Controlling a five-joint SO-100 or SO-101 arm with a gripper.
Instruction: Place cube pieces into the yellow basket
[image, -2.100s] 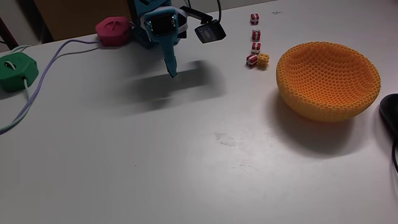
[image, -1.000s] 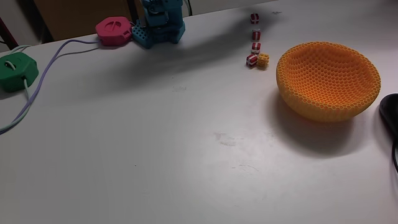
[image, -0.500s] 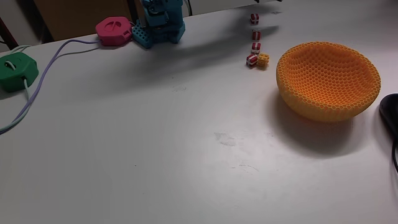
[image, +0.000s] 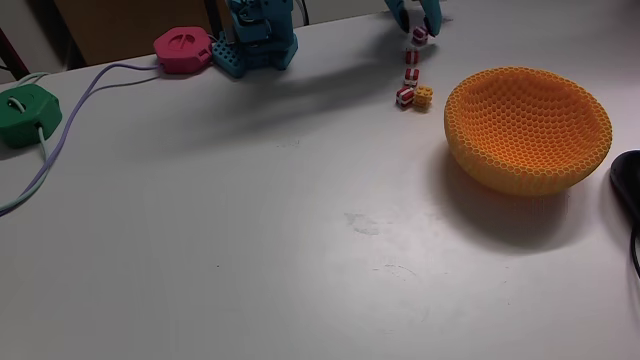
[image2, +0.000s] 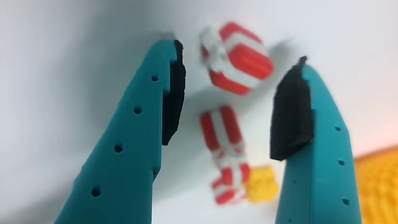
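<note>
Claw (image2: 233, 99) is held released over the tabletop (image: 300, 230); nearest striped cube (image2: 236, 57) is seen just ahead between the jaws; remaining cube pieces (image2: 227, 149) are lined up beneath; yellow basket (image: 528, 128) is set well beyond them.

In the fixed view, the tiny striped cube pieces (image: 410, 72) lie in a short row on the white table (image: 300, 230), behind and left of the large perforated basket (image: 527, 128). The open two-finger gripper (image: 418, 26) hangs over the row's far end. Two hexagonal boxes (image: 183, 49) sit far left.
</note>
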